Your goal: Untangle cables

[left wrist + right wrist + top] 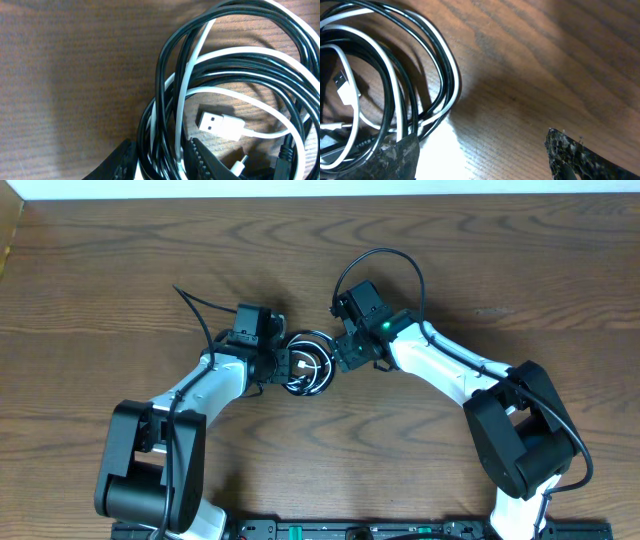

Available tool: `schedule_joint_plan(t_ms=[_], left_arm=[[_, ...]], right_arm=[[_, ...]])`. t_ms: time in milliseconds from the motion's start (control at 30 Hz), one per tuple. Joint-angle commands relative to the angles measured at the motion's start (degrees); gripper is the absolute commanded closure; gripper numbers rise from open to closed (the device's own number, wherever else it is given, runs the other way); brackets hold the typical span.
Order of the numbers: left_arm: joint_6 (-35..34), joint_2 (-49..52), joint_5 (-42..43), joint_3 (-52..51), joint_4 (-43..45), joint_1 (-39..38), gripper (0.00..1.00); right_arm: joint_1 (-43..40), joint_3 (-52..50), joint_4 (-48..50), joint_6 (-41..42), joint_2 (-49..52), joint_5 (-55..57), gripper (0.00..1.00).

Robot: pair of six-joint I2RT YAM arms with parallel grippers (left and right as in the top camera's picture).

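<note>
A: Nearest the left lens: left gripper (160, 152), jaws narrow, pinched on a handful of black and white strands of the cables (167, 75).

B: Pinching one cord or several?

A: Several at once, by the look; cannot single out one. Just beyond the fingers, white plug (212, 122), lying loose inside the loops, flat on the table (60, 75).

B: And the right gripper (480, 147)?

A: Spread wide, with nothing between the jaws but bare table. One finger (390, 157) right at the rim of the loops, over or touching the outer strands; cannot tell which.

B: Farther out, from overhead?

A: Cables at mid-table, directly between the two grippers. No cord drawn clear of the others yet.

B: So which step?

A: Likely the start of the separating: left side anchoring, right side lining up for a pick.

B: Needed next?

A: Probably shift the right gripper sideways onto one outer loop, or onto that plug end, close on that alone, then draw away from the left hold. Best kept gentle; otherwise a risk of tightening the tangle or dragging the strands out of the left pinch.
</note>
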Motion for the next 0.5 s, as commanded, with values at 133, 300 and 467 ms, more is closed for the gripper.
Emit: schedule_joint_plan(t_ms=[133,300,467], left_arm=[[7.4,4.6,5.1,-0.8,0.4,0.1,0.66],[7.4,5.0,5.2,-0.8,0.6,0.1,0.66],[11.3,5.0,7.7,-0.7,0.8,-1.0,0.66]], right_arm=[[0.4,-0.7,2.0,-3.1,-0.4,4.7,0.2],[0.3,-0.7,3.0,-5.1,2.1,5.1,0.18],[0.3,-0.7,3.7,-5.1,2.4,5.1,0.17]])
